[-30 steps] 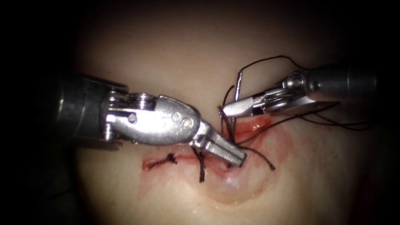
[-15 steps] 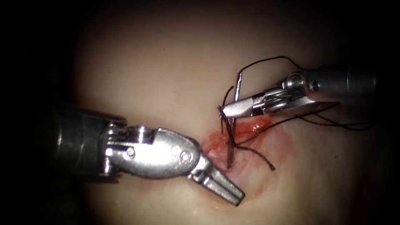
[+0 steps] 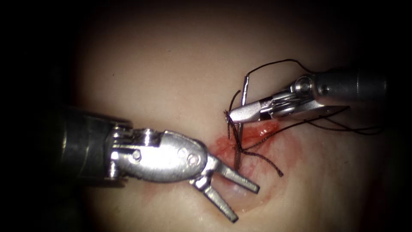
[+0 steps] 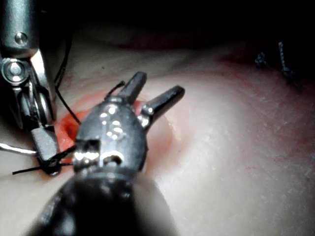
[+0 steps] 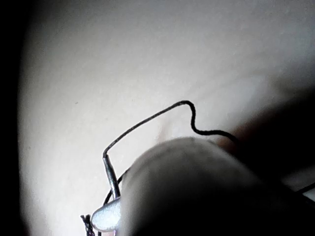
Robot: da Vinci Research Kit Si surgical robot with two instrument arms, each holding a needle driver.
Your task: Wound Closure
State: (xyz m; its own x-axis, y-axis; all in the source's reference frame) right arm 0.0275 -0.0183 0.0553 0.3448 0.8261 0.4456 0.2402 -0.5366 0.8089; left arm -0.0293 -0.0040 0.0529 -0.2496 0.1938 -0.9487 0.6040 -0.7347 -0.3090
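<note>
My right tool (image 3: 231, 114) comes in from the right, its jaws shut on the curved needle (image 3: 243, 92) near mid-curve, a little toward the tail end. The needle stands almost upright, and its lower end meets the tissue (image 3: 171, 64) at the red open cut (image 3: 262, 129); how deep it sits I cannot tell. Dark thread (image 3: 274, 62) runs from the needle's top end and loops right past the right tool. My left tool (image 3: 245, 204) lies low and left of the needle, jaws open and holding nothing. In the left wrist view the left tool (image 4: 157, 86) is spread, beside the right tool (image 4: 47, 147).
Loose thread (image 3: 268, 162) crosses the cut and trails right under the right tool's shaft. Red fluid (image 3: 223, 146) stains the tissue around the cut. Earlier stitches with cut thread ends (image 4: 288, 73) sit farther along the tissue. The needle (image 5: 111, 173) and thread (image 5: 162, 113) are seen over pale tissue.
My left tool has dropped away from the cut straight down in the picture, then opened its jaws. The right tool and the needle have stayed in place.
</note>
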